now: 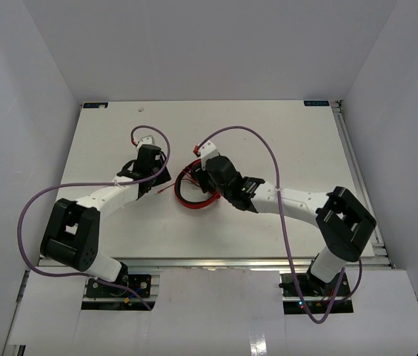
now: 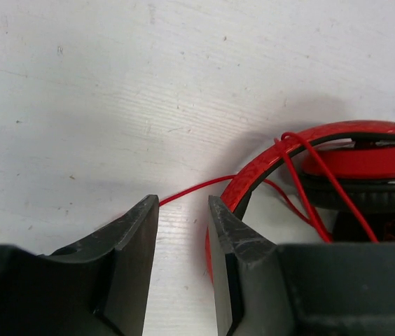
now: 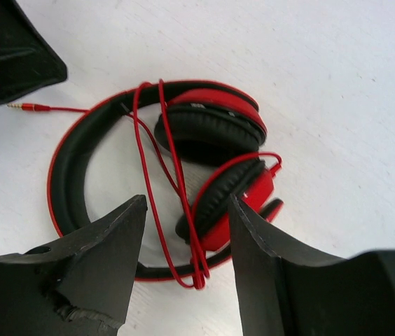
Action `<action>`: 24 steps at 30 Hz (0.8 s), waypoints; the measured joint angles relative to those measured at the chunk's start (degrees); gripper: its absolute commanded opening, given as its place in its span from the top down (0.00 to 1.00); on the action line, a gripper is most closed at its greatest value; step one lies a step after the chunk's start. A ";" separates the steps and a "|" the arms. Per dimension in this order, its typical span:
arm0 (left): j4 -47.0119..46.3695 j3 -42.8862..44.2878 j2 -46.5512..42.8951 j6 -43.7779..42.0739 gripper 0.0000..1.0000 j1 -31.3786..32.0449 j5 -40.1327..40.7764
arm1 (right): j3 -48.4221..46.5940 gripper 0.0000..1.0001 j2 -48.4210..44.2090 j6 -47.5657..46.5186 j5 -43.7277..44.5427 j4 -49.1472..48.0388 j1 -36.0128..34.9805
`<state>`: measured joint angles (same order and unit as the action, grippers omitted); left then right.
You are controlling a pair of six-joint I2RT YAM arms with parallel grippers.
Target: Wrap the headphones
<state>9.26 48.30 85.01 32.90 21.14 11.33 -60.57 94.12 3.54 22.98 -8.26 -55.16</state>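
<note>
The red headphones [image 1: 194, 194] lie flat on the white table between my two arms. In the right wrist view the headband [image 3: 64, 164], two earcups [image 3: 208, 122] and thin red cord [image 3: 173, 164] show; the cord loops across the band and hangs past its near edge. The cord's plug [image 3: 22, 106] lies at the left, next to my left gripper's body. My right gripper [image 3: 187, 224] is open above the headphones, holding nothing. My left gripper [image 2: 182, 210] is open and empty; the cord [image 2: 190, 189] runs just beyond its fingertips and the headband [image 2: 253, 175] is below its right finger.
The white table [image 1: 283, 141] has metal rails along its right [image 1: 353, 170] and near edges. White walls enclose it on three sides. Thick purple cables [image 1: 268, 148] arc over both arms.
</note>
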 measured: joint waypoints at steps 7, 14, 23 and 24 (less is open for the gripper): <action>-0.28 -6.52 -4.94 0.04 0.54 0.03 0.51 | 7.49 0.41 -5.93 2.00 0.89 0.70 0.00; -0.12 -12.11 -10.53 -0.48 0.42 0.35 0.34 | 10.89 0.34 -7.51 4.90 1.27 0.86 0.00; -3.43 -14.94 -10.38 -2.95 0.46 0.62 -1.12 | 11.01 0.32 -5.71 7.21 1.14 -0.85 -0.11; -3.86 -14.93 -9.69 -3.13 0.46 0.62 -1.20 | 11.02 0.31 -5.21 7.39 1.09 -0.88 -0.13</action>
<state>5.40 33.37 75.32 29.76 21.76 10.13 -49.55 88.90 10.92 24.07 -9.14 -55.29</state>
